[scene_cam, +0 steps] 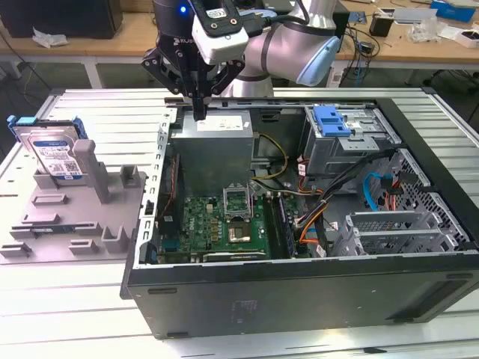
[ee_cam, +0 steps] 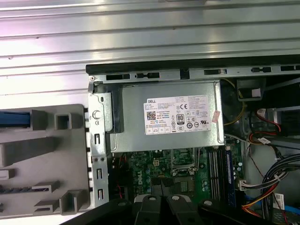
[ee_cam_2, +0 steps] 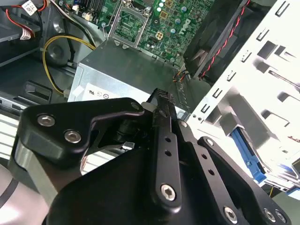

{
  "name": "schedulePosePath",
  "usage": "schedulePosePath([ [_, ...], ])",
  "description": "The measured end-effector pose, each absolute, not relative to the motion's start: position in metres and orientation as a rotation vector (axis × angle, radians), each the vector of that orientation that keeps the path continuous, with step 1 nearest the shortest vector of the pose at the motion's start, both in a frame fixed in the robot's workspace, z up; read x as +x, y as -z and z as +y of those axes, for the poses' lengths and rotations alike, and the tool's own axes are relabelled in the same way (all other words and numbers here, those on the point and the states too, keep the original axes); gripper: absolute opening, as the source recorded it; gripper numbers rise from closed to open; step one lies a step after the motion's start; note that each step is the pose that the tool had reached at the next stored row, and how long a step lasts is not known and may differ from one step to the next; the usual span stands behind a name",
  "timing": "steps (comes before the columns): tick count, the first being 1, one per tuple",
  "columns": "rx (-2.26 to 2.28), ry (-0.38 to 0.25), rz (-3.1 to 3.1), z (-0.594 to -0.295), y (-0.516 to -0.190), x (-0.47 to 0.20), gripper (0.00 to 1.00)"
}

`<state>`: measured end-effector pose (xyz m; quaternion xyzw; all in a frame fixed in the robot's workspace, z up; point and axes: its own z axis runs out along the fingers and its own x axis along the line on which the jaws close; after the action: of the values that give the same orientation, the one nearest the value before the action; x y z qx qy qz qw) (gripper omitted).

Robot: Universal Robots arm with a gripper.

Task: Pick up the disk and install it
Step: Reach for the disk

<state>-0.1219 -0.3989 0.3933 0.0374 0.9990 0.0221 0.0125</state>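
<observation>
over the back corner of the open computer case (scene_cam: pixel 299 284), towards the exterior view's left, the gripper (scene_cam: pixel 199 111) hangs just above the grey power supply (scene_cam: pixel 217 129). its fingers are drawn together on nothing. the disk (scene_cam: pixel 54 153) is well apart from it, outside the case. it stands on edge and leans in the grey slotted fixture (scene_cam: pixel 75 217) at the exterior view's left, with its blue bracket around it and the label facing outward. nothing of the pickup shows as done.

the first hazard, as i judge it, is the case's perforated side wall (scene_cam: pixel 161 172), which rises between the gripper and the fixture. a low sideways path could clip that wall or scrape the power supply's lid (ee_cam: pixel 173 115).

the second is the grasp. the disk is propped rather than flat, so a pincer arriving with its fingers together, or off centre, could tip it over or shove it along the slot. a pinch on the plastic bracket alone might flex and slip.

the third lies inside the case. the drive cage with its lighter blue latch (scene_cam: pixel 333 123) sits at the far side, with loose orange and blue cables (scene_cam: pixel 359 198) draped just below it. a carried disk could snag those cables, or knock the bare motherboard (scene_cam: pixel 217 217) if brought in too low.
</observation>
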Motion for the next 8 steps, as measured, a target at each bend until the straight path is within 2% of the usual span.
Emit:
schedulePosePath([
  [8, 0.117, -0.069, 3.114, -0.3977, -0.3933, -0.1314, 0.11],
])
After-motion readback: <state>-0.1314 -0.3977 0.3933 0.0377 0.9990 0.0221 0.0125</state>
